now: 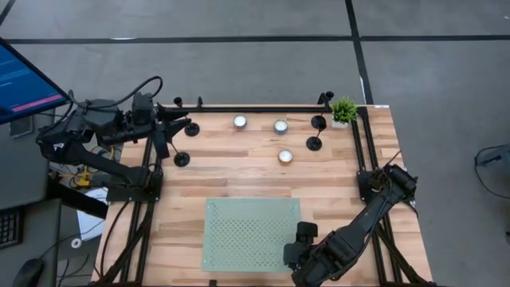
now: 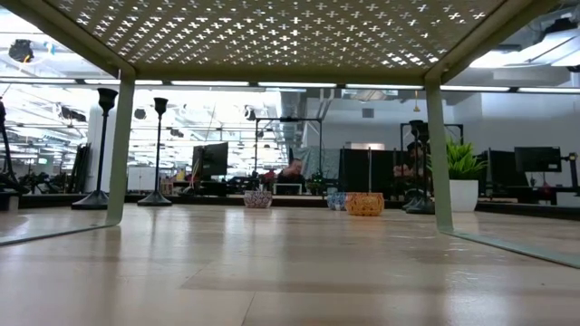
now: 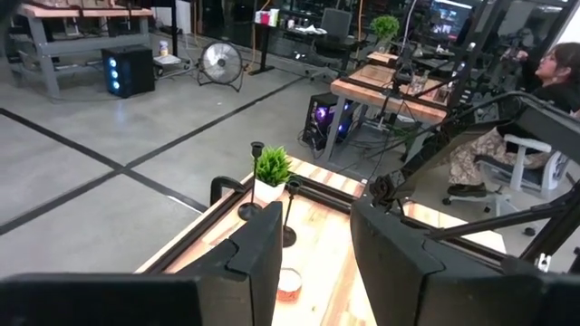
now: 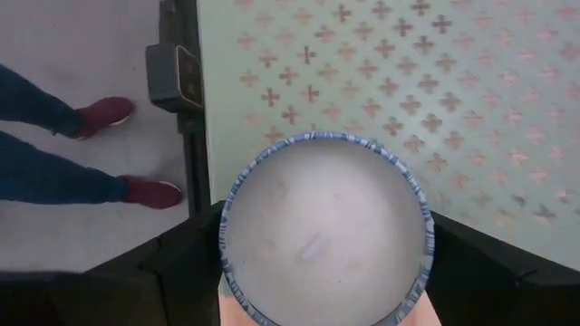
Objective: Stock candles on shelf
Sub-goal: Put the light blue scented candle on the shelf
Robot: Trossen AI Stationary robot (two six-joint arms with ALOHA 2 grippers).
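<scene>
The right gripper (image 4: 322, 299) jaws clasp a round white candle (image 4: 322, 240) with a blue-patterned rim over the pale green perforated shelf (image 1: 239, 231), while the left gripper (image 3: 313, 263) jaws stand partly apart, empty.

R arm bent low at near-right table corner, right gripper (image 1: 293, 253) pointing down, fingers clamped on a candle (image 4: 324, 231). L arm parked at far-left edge, left gripper (image 1: 185, 123) part-open, empty.
</scene>
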